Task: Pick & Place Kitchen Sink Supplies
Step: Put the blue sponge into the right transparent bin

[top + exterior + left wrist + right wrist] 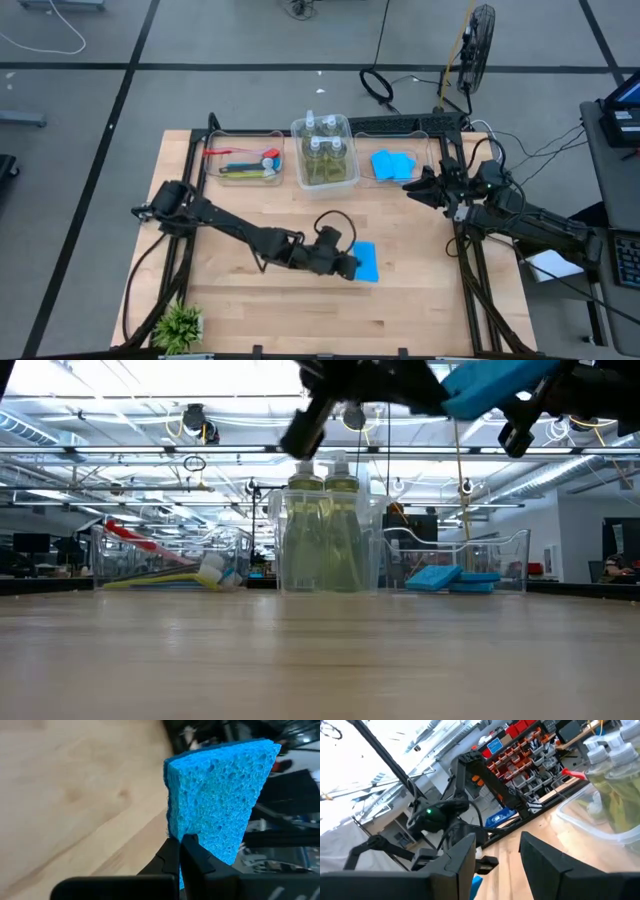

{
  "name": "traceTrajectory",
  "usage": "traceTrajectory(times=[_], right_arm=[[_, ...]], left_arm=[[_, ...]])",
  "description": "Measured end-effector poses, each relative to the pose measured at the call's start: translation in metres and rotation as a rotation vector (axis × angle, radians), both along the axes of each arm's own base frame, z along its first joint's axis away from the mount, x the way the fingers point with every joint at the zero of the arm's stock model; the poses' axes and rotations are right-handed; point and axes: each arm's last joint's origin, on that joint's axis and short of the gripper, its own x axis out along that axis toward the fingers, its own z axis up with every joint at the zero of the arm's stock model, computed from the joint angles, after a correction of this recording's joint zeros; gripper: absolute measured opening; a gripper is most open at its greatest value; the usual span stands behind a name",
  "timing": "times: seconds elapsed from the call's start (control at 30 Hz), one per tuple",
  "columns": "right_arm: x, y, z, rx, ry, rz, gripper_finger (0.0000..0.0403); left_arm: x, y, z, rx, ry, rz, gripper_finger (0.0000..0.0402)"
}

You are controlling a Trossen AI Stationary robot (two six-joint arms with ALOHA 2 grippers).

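Over the table's (250, 290) mid-front, the left gripper (350, 266) is clamped tight on one edge of a blue sponge (365, 261) — the left wrist view shows its fingers (192, 852) pinched together on the sponge's (215, 800) thin side, w/ the sponge clear of the wood. From table height that sponge (500, 385) sits high up, well above the surface, tilted.

Along the back edge stand 3 clear bins. Left bin (213, 160): the brushes (245, 160) lying flat, red, blue & yellow-green handles showing. Middle bin (296, 130): the bottles (322, 152) of yellow-green liquid, upright, white tops, packed close. Right bin (430, 150): more blue sponges (393, 165), lying flat, overlapping.

Right gripper (412, 187) hovers just in front of the right bin, near the table's right side — fingers (545, 855) partly apart, a narrow gap, nothing between them. Its wrist cam looks across at the left arm and the bottle bin (580, 820).

Small green plant (180, 325) at the front left corner.
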Motion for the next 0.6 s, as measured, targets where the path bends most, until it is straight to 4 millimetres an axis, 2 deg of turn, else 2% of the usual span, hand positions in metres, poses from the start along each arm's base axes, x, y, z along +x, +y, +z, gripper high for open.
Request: traceTrajectory(times=[0.17,0.6], right_arm=[[0.000,0.000,0.000,0.051,0.007,0.002,0.0141],[0.001,0.000,0.000,0.055,0.009,0.001,0.0141]], left_arm=[[0.007,0.014,0.006,0.044,-0.060,-0.029,0.0000],[0.020,0.050,0.016,0.127,-0.163,-0.092,0.0000]])
